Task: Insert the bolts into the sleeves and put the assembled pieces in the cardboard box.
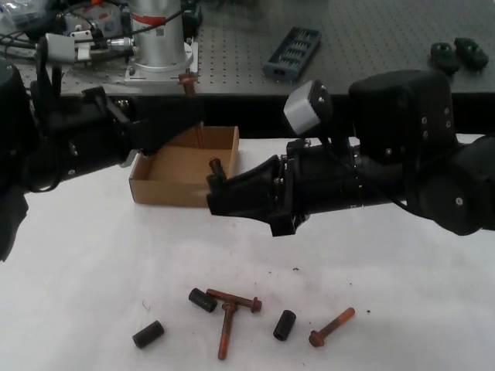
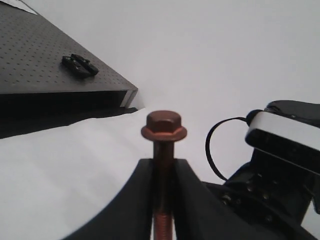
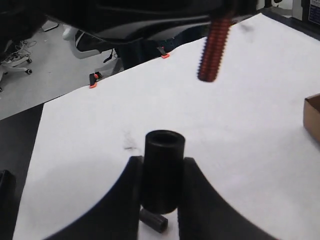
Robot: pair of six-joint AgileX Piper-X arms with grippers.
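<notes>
My left gripper [image 2: 162, 167] is shut on a copper-coloured bolt [image 2: 163, 126], held upright with its flanged head above the fingers. In the high view this bolt [image 1: 188, 79] stands over the back of the open cardboard box [image 1: 186, 166]. My right gripper [image 3: 161, 164] is shut on a black sleeve [image 3: 164, 167] with its bore facing up. In the high view that sleeve [image 1: 215, 164] is at the box's right wall. The bolt's threaded end [image 3: 214, 50] hangs above and beyond the sleeve, apart from it.
On the white sheet near the front lie three loose bolts [image 1: 234, 297] [image 1: 225, 328] [image 1: 331, 327] and three loose sleeves [image 1: 203, 299] [image 1: 148, 334] [image 1: 285, 325]. A metal column [image 1: 158, 39], a ribbed rack [image 1: 292, 50] and black parts [image 1: 460, 52] sit on the perforated bench behind.
</notes>
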